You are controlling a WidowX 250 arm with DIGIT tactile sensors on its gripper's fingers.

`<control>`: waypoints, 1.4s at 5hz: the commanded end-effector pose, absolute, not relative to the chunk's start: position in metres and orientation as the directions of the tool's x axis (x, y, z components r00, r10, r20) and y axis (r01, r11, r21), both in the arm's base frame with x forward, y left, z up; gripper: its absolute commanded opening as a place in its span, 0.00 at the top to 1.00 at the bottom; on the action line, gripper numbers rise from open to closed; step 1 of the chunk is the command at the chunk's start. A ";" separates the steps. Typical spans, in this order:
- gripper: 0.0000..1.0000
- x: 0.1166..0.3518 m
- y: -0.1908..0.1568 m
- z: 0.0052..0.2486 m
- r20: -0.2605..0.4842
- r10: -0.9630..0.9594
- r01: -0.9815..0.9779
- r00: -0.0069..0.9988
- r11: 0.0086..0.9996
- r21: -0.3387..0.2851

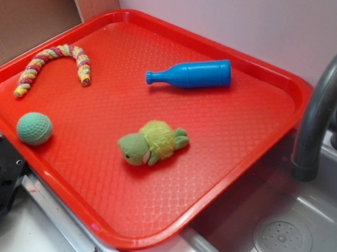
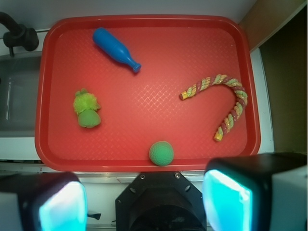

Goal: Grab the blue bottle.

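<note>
1. I see the bottle (image 1: 191,74) (image 2: 114,48) lying on its side on the tray (image 1: 227,145) (image 2: 144,101), in the far part of it by the wall in the exterior view. Neck points toward the rope side, base toward the sink side.
2. Nothing touches the bottle; it lies apart from the other toys.
3. Turtle (image 1: 152,142) (image 2: 86,109) lies nearer the tray's front edge than the bottle, on the sink half, well apart from it.
4. Rope (image 1: 56,64) (image 2: 222,100), braided red/yellow/green, curves in an arch on the tray's other half, away from the sink.
5. Ball (image 1: 34,128) (image 2: 161,153), green, sits by the tray's near rim, close to the arm base, between turtle and rope in the wrist view.
6. Sink (image 1: 290,233) w/ dark faucet (image 1: 328,102) (image 2: 19,34) is right beside the tray; drain visible in the basin.
7. My jaws are wide open, holding nothing: both pads (image 2: 226,199) show at the bottom of the wrist view w/ a broad gap between. They hang over the near edge of the tray, well apart from the bottle.
</note>
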State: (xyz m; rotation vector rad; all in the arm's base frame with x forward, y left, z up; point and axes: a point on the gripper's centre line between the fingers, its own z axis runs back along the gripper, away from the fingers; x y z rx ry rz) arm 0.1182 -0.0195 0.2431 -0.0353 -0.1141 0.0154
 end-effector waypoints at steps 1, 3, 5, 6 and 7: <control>0.00 0.118 -0.020 0.243 0.114 0.017 -0.013 0.993 0.999 -0.036; 0.00 0.150 -0.010 0.226 0.124 -0.144 0.153 0.982 0.986 -0.070; 0.00 0.209 -0.001 0.187 0.132 -0.291 0.294 0.948 0.956 -0.004; 0.00 0.249 -0.012 0.164 0.141 -0.379 0.373 0.914 0.925 0.071; 0.00 0.275 -0.010 0.151 0.133 -0.427 0.414 0.894 0.903 0.116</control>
